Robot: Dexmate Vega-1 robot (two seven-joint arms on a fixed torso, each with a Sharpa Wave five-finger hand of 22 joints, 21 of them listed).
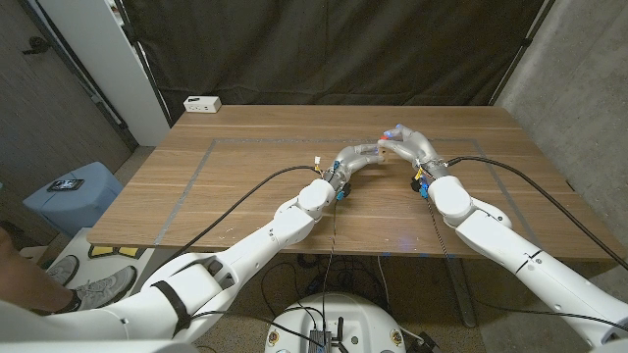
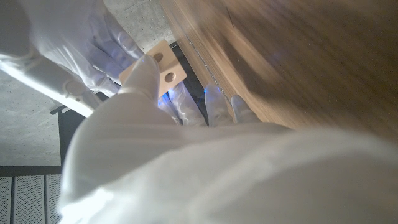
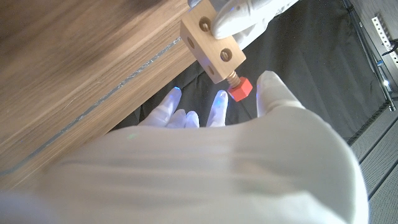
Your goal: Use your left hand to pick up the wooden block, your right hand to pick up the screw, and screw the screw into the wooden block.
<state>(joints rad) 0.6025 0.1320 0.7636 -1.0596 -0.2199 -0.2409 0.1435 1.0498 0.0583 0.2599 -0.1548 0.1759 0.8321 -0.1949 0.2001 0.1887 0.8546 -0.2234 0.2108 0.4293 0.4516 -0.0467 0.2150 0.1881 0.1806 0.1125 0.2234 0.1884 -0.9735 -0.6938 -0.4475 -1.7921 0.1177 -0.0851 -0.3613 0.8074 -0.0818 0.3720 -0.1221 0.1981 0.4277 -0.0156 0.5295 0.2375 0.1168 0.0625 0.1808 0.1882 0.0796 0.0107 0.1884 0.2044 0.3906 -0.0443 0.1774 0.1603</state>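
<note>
Right wrist view: left hand (image 3: 249, 14) fingers pinch the wooden block (image 3: 210, 45) above the table (image 3: 68, 81), a red-headed screw (image 3: 237, 86) threaded partway into its end; right hand (image 3: 217, 134) fingers spread just beside the screw head, touching nothing.

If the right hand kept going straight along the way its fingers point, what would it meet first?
Most likely the red head of the screw, already threaded into the wooden block that the left hand holds. The right hand sits open just short of it, though depth is unclear.
</note>
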